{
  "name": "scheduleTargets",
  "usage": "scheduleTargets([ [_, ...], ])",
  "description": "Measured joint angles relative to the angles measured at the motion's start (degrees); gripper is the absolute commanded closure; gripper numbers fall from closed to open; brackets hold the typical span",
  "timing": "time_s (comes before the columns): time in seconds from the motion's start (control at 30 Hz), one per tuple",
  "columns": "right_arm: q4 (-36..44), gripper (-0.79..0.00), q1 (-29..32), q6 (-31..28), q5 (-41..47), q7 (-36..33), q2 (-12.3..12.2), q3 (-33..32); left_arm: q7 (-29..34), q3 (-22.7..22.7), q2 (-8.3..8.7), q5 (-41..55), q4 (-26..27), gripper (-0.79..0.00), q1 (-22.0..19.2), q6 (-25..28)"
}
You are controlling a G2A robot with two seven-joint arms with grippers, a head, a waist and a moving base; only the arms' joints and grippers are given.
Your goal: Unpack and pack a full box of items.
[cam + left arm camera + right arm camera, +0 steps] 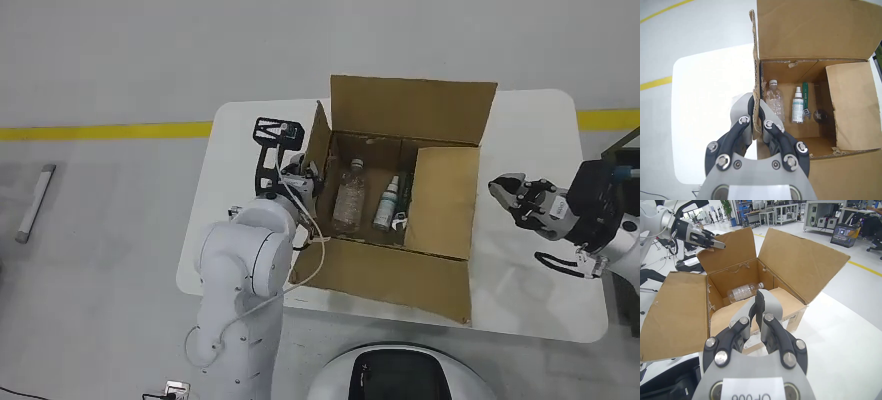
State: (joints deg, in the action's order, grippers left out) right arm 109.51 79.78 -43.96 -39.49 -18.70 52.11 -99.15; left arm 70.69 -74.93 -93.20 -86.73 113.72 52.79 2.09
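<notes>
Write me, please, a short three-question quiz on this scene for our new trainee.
1. True or false: the left jaws are shut on a flap of the box.
2. What lies between the clear bottle and the wrench? A) spray bottle B) tape C) cup
3. Fill in: the wrench handle is ____.
Key: 1 true; 2 A; 3 green.

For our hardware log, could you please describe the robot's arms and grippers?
The left arm is glossy white, with a white cable looping alongside. The left gripper and right gripper match: black linkages, silver bolts, grey fingers, black pads. The right one's base bears a white label.
</notes>
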Motion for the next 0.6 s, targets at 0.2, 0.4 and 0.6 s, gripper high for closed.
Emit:
scheduleTargets([
  [0.2, 0.1, 0.000, -1.2, -0.5, 0.0, -1.0, -0.1, 1.7, 1.5, -0.9, 0.50, -3.5, -0.4, -0.785, 1.5, -0.2],
  [0.4, -0.4, 0.000, -1.6, -0.2, -0.3, -1.3, -0.1, 2.7, 0.9, -2.4, 1.05, -8.1, -0.4, -0.785, 1.4, 0.4],
  [0.6, -1.8, 0.000, -1.0, 3.8, -0.6, 0.5, 0.1, 2.0, -0.9, -5.0, 1.86, -16.9, -1.9, -0.785, 1.5, 1.7],
])
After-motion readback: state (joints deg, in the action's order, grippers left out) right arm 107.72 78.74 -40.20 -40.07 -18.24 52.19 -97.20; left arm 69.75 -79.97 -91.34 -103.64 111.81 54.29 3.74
